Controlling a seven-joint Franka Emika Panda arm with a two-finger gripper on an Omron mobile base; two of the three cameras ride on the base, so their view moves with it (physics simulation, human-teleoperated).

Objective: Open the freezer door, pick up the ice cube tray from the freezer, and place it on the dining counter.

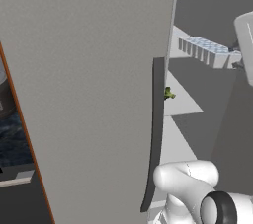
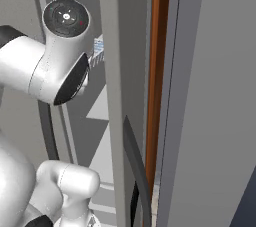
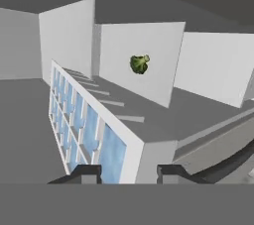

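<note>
The freezer door (image 1: 89, 94) stands swung open, its dark bowed handle (image 1: 157, 134) along its edge. Inside are white shelves (image 1: 180, 102) against dark grey walls. The ice cube tray (image 1: 207, 50) is up at the top shelf level, pale blue with little square cells. In the hand view the ice cube tray (image 3: 84, 125) stretches away from my gripper (image 3: 129, 169), and its near end sits between the two fingertips, which are shut on it. A sliver of the tray (image 2: 98, 51) peeks out behind my arm in the right base view. The dining counter is out of view.
A small green lump (image 1: 169, 93) lies on a lower shelf, also seen as the green lump (image 3: 140, 64) in the hand view. The door's edge (image 2: 117, 71) and handle (image 2: 135, 171) stand close right of my arm. A reddish cabinet edge (image 2: 157, 71) runs beside the freezer.
</note>
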